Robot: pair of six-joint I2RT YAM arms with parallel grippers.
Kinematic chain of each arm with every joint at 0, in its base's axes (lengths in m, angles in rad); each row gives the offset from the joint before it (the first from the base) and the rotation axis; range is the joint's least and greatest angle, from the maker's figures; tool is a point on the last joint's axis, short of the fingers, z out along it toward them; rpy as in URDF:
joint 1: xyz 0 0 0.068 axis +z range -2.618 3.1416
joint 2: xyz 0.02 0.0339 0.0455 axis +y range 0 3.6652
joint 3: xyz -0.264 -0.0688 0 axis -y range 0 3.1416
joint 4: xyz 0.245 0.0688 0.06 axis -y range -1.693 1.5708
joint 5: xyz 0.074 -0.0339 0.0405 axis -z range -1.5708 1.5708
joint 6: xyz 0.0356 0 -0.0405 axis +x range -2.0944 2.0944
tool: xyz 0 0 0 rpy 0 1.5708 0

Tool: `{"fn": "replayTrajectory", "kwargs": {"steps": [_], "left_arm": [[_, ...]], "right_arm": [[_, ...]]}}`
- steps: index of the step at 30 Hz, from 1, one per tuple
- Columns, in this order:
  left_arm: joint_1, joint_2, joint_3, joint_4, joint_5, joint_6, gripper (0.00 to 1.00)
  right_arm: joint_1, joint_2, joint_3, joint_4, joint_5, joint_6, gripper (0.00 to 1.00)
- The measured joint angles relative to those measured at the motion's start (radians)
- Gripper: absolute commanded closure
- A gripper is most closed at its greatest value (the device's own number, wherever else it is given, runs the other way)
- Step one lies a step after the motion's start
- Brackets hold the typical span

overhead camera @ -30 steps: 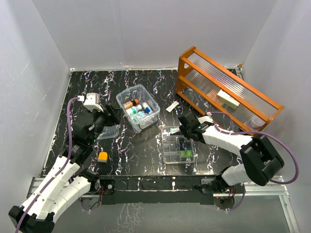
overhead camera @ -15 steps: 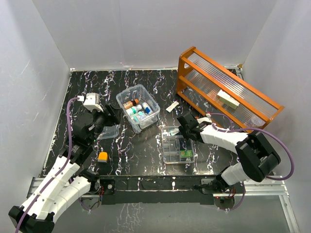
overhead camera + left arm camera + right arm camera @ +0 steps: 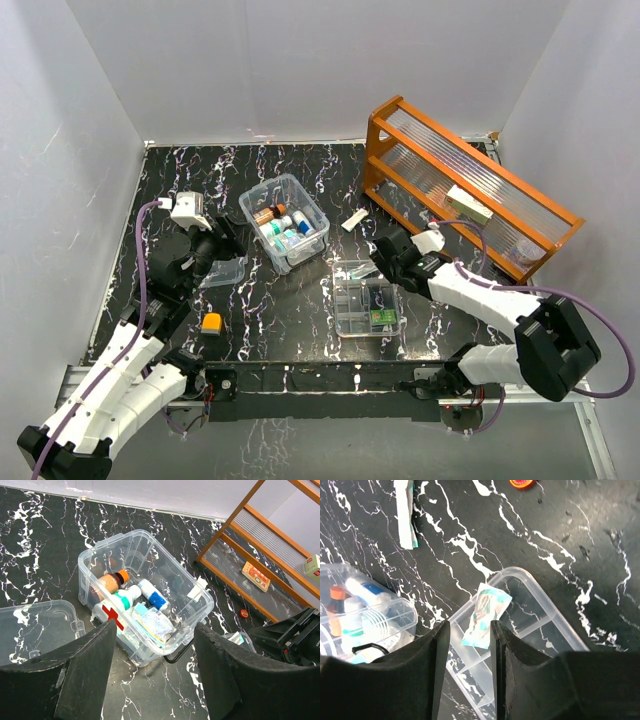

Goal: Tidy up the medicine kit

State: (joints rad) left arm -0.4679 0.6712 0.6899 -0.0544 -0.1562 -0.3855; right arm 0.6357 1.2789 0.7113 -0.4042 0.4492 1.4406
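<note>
Sorting is under way on the tabletop (image 3: 290,330): the medicine kit (image 3: 285,222) sits mid-table with its lid (image 3: 35,630) off beside it and its compartment tray (image 3: 530,625) set apart to the right. The right hand (image 3: 390,257) hovers over the tray's far corner, fingers narrowly parted and gripping nothing. A teal sachet (image 3: 486,611) lies askew on the rim there, so I'd say it still needs nudging into a cell. The left hand (image 3: 154,627) waits open and empty to the left of the kit. The only clear mark is the red cross (image 3: 113,617). The bottle labels and sachet print are too small to read.
</note>
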Motion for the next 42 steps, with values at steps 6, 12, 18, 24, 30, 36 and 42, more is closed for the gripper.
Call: {"fn": "replayTrajectory", "kwargs": {"steps": [6,12,18,24,30,36,42], "left_arm": [[0.0,0.0,0.0,0.0,0.0,0.0,0.38],[0.0,0.0,0.0,0.0,0.0,0.0,0.38],[0.0,0.0,0.0,-0.003,0.0,0.0,0.38],[0.0,0.0,0.0,-0.006,0.0,-0.001,0.38],[0.0,0.0,0.0,-0.006,0.0,-0.001,0.38],[0.0,0.0,0.0,-0.006,0.0,-0.002,0.38],[0.0,0.0,-0.001,-0.006,0.0,-0.005,0.38]], "right_arm": [[-0.01,0.027,0.043,0.043,-0.008,-0.274,0.57],[-0.044,0.129,0.084,0.137,-0.089,-0.467,0.66],[-0.072,0.203,0.085,0.196,-0.172,-0.563,0.68],[-0.075,0.209,0.084,0.197,-0.185,-0.579,0.62],[-0.075,0.209,0.098,0.153,-0.147,-0.555,0.57],[-0.075,0.218,0.127,0.08,-0.134,-0.543,0.54],[-0.075,0.223,0.182,0.056,-0.128,-0.56,0.54]]}}
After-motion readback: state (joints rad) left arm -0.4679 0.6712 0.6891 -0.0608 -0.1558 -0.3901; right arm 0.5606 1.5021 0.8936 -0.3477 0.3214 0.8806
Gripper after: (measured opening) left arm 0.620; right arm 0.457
